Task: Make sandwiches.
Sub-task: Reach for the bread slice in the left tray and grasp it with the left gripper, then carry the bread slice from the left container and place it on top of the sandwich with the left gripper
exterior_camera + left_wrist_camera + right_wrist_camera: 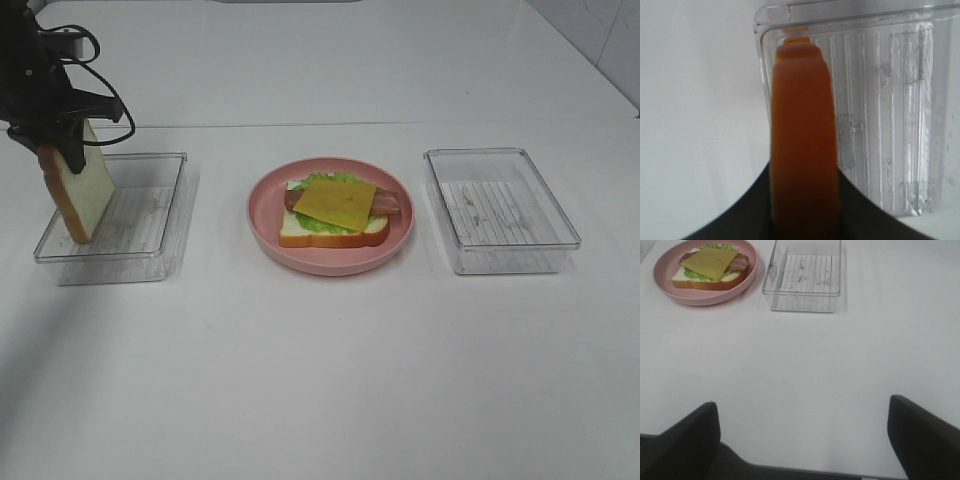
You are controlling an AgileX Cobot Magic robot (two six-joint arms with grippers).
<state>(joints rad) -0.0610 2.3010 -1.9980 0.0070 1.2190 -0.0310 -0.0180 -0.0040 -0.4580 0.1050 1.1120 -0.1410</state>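
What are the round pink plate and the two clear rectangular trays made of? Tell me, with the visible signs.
Round pink plate: probably matte plastic, uniform colour, soft sheen. Clear rectangular trays: likely glossy rigid plastic, see-through walls, moulded ribbed floors.

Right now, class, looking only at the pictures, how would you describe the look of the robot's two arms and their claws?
The left claw is matte black, angular, with black cables looping off its body in the high view. The right claw appears only in its wrist view as two broad, dark, rounded-edged fingers with a wide gap between them. No markings or labels are visible on either.
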